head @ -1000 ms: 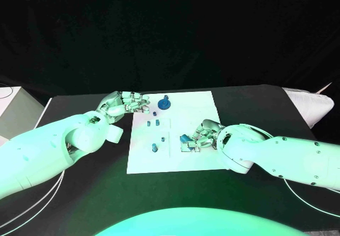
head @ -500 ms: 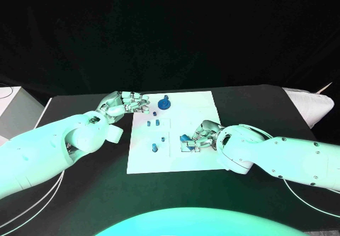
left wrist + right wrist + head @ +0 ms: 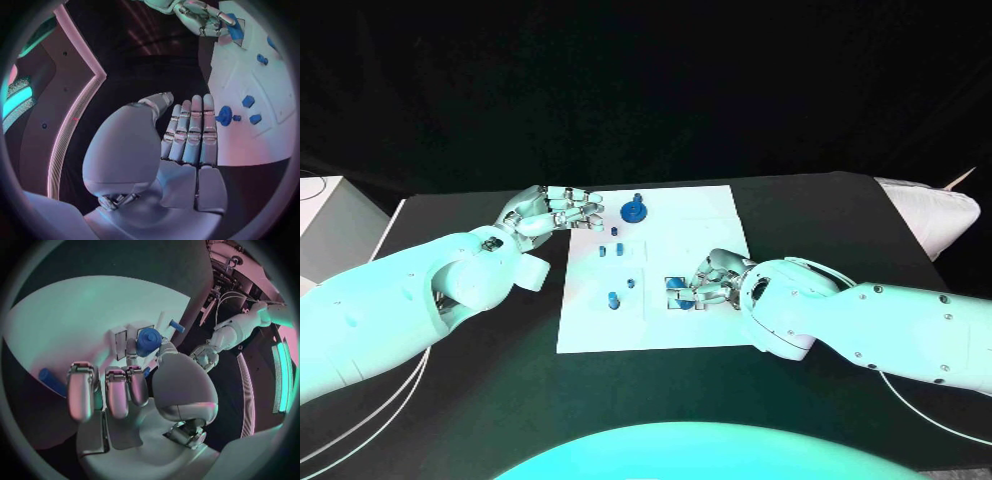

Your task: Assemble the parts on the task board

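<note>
The white task board [image 3: 692, 228] lies mid-table. My right hand [image 3: 710, 279] is low over its right side and pinches a round blue part [image 3: 149, 340] between thumb and fingertip, above a rectangular recess; the same part shows in the head view [image 3: 678, 286]. My left hand [image 3: 558, 208] is at the board's far left corner, fingers straight and side by side [image 3: 189, 131], holding nothing. Just beyond its fingertips a blue disc-shaped part [image 3: 635, 210] stands on the board [image 3: 224, 115]. Several small blue parts [image 3: 613, 297] stand in the board's left half.
A blue cylinder [image 3: 53, 381] lies loose on the board near my right hand's fingers. A white box [image 3: 326, 225] stands at the table's left edge and a pale padded object [image 3: 932, 215] at its right edge. Black table surrounds the board.
My right hand has edged slightly toward the near side of the board with the blue part in it. The left hand has not moved.
</note>
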